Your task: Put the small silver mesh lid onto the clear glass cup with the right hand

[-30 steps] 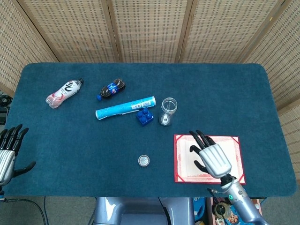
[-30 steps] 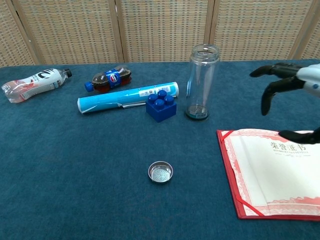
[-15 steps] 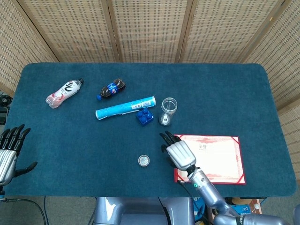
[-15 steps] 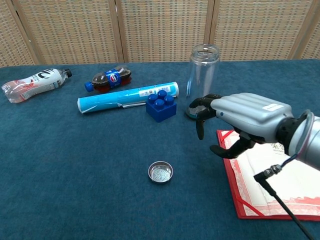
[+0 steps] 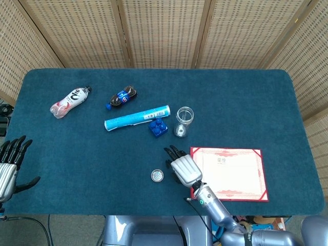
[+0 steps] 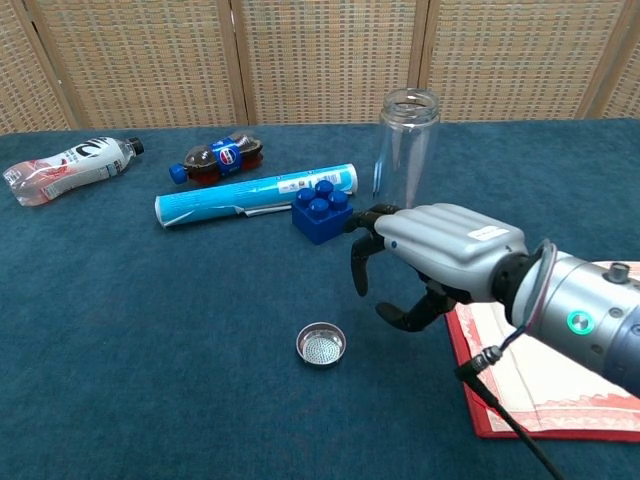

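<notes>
Reach for the lid: the right hand closed in on the small silver mesh lid, nothing yet grasped.

At the far left the left hand [image 5: 9,166] rested at the blue-carpeted table's [image 5: 77,154] edge, fingers spread and holding nothing. The small round silver mesh lid [image 6: 321,345] lay flat on the table, apart from everything else, and the right hand [image 6: 430,255] hovered just to its right, fingers apart and curled downward, empty. To do this well, the hand needed to come down over the lid and pinch its rim without tipping it, then carry it up to the tall clear glass cup [image 6: 404,165] standing upright beyond, beside the blue toy brick [image 6: 322,212]. Compared with half a second before, the right hand had shifted left off the red-bordered certificate [image 5: 233,171], toward the lid.
</notes>
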`<control>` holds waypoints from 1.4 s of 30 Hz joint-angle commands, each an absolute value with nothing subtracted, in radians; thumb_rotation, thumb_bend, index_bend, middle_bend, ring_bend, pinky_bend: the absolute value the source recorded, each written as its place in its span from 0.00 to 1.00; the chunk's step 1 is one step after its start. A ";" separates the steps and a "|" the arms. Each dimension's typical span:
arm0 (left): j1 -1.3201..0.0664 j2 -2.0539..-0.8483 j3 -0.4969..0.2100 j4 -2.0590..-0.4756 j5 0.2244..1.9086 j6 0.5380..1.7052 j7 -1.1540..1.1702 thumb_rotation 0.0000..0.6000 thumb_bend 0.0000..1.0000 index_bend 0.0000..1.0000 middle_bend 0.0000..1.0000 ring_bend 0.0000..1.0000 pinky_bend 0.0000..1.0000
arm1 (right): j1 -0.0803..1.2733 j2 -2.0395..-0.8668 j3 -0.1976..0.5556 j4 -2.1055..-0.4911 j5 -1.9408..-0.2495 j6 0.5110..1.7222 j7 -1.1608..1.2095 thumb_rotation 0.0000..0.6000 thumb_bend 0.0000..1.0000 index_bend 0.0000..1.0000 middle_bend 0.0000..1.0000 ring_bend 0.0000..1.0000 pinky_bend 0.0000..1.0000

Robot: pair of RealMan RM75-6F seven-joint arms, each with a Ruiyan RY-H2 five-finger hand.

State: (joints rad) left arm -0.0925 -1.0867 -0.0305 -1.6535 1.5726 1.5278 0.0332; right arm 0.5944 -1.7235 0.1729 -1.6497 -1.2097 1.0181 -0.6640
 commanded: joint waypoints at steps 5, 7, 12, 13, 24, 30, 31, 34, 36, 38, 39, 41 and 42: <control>-0.096 -1.087 -0.030 -1.652 1.574 1.523 0.028 1.00 0.18 0.00 0.00 0.00 0.00 | 0.615 -1.794 0.164 -1.611 -1.200 1.035 -0.642 1.00 0.58 0.49 0.17 0.00 0.32; -0.096 -1.086 -0.030 -1.652 1.574 1.523 0.026 1.00 0.18 0.00 0.00 0.00 0.00 | 0.618 -1.805 0.161 -1.604 -1.200 1.038 -0.643 1.00 0.58 0.49 0.17 0.00 0.32; -0.095 -1.084 -0.028 -1.653 1.576 1.525 0.023 1.00 0.18 0.00 0.00 0.00 0.00 | 0.626 -1.829 0.156 -1.587 -1.194 1.045 -0.652 1.00 0.58 0.49 0.17 0.00 0.32; -0.095 -1.084 -0.028 -1.654 1.577 1.526 0.023 1.00 0.18 0.00 0.00 0.00 0.00 | 0.628 -1.834 0.156 -1.584 -1.192 1.045 -0.653 1.00 0.58 0.49 0.17 0.00 0.32; -0.096 -1.083 -0.025 -1.655 1.584 1.527 0.019 1.00 0.18 0.00 0.00 0.00 0.00 | 0.642 -1.890 0.157 -1.539 -1.174 1.067 -0.653 1.00 0.57 0.49 0.17 0.00 0.33; -0.097 -1.083 -0.024 -1.654 1.586 1.524 0.018 1.00 0.18 0.00 0.00 0.00 0.00 | 0.650 -1.913 0.156 -1.511 -1.163 1.070 -0.656 1.00 0.46 0.49 0.17 0.00 0.33; -0.098 -1.083 -0.024 -1.655 1.585 1.524 0.017 1.00 0.18 0.00 0.00 0.00 0.00 | 0.650 -1.915 0.155 -1.510 -1.162 1.071 -0.656 1.00 0.45 0.49 0.17 0.00 0.33; -0.098 -1.083 -0.024 -1.655 1.584 1.523 0.017 1.00 0.18 0.00 0.00 0.00 0.00 | 0.650 -1.918 0.154 -1.507 -1.161 1.074 -0.653 1.00 0.44 0.49 0.17 0.00 0.33; -0.098 -1.083 -0.024 -1.654 1.584 1.522 0.016 1.00 0.18 0.00 0.00 0.00 0.00 | 0.651 -1.921 0.153 -1.503 -1.160 1.073 -0.652 1.00 0.44 0.49 0.17 0.00 0.33; -0.098 -1.083 -0.023 -1.654 1.584 1.522 0.016 1.00 0.18 0.00 0.00 0.00 0.00 | 0.652 -1.924 0.153 -1.499 -1.159 1.074 -0.648 1.00 0.44 0.49 0.17 0.00 0.33; -0.099 -1.083 -0.024 -1.654 1.584 1.521 0.015 1.00 0.18 0.00 0.00 0.00 0.00 | 0.653 -1.925 0.153 -1.498 -1.160 1.074 -0.646 1.00 0.44 0.49 0.17 0.00 0.33; -0.099 -1.083 -0.023 -1.654 1.585 1.521 0.015 1.00 0.18 0.00 0.00 0.00 0.00 | 0.654 -1.928 0.154 -1.495 -1.160 1.075 -0.644 1.00 0.44 0.49 0.17 0.00 0.33; -0.100 -1.083 -0.023 -1.654 1.585 1.520 0.015 1.00 0.18 0.00 0.00 0.00 0.00 | 0.655 -1.929 0.154 -1.494 -1.159 1.074 -0.643 1.00 0.44 0.49 0.18 0.00 0.33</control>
